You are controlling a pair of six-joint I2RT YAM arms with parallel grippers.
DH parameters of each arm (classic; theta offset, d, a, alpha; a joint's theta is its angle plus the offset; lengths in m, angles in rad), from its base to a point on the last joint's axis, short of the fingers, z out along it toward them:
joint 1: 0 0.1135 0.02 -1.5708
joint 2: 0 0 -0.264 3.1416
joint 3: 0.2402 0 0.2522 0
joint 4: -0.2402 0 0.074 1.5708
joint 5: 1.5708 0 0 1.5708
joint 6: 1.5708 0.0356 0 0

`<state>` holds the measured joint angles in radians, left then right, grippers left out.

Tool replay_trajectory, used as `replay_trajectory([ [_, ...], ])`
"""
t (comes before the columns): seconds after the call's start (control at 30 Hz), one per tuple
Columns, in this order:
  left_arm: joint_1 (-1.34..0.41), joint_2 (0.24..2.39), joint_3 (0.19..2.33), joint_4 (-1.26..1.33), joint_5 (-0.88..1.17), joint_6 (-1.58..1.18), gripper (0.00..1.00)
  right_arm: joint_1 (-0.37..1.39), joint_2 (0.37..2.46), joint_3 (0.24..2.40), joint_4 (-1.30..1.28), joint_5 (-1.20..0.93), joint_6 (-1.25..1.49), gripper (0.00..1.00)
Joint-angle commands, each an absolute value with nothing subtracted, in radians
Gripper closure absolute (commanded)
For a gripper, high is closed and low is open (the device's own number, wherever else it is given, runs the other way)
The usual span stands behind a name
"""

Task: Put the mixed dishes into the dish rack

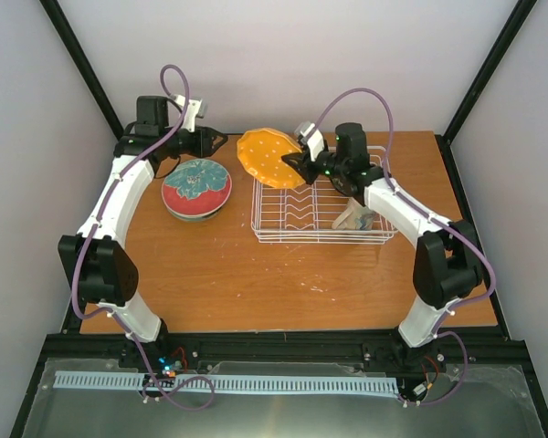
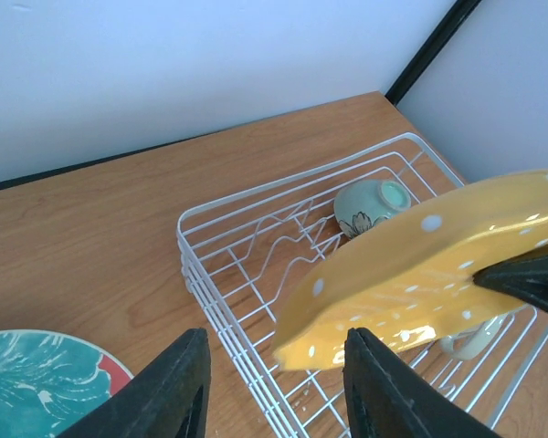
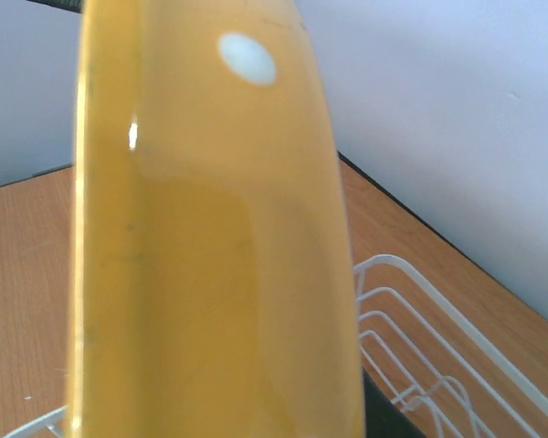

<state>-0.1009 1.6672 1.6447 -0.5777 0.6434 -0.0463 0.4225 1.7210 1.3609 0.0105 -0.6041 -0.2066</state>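
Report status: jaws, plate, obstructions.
Left jaws open, empty. Right jaws shut on orange-yellow plate, tilted above dish rack. Bowl and mug in rack, apart from plate.

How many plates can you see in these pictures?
2. The yellow plate is held by the right gripper over the far left corner of the rack; the red-and-teal plate lies on the table, left of the rack. Another may be hidden under it.

Lighting bright, even and diffuse, from overhead; white walls (image 1: 301, 64) carry a faint lilac cast. Shadows soft and short, beneath the red-and-teal plate (image 1: 196, 189) and arms (image 1: 119, 196) on the tabletop (image 1: 256, 274). Glare: one small streak on the orange-yellow scalloped plate (image 3: 210, 274), which fills the right wrist view, blurred. The left gripper (image 2: 276, 342) reads dark, soft-edged. Top view sharp across the frame.
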Motion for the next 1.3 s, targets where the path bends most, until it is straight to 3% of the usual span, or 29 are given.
replay_trajectory([
  [0.0,-0.097,1.664,1.690,-0.558,0.607,-0.033,0.59,0.381,1.613,1.393,0.143,-0.670,-0.296,0.97],
  [0.5,-0.097,1.696,1.672,-0.571,0.498,-0.001,0.61,0.355,1.597,1.534,-0.167,-0.602,-0.875,0.97],
  [1.27,-0.097,1.799,1.700,-0.552,0.461,0.028,0.66,0.313,1.804,1.650,-0.235,-0.666,-0.939,0.97],
])
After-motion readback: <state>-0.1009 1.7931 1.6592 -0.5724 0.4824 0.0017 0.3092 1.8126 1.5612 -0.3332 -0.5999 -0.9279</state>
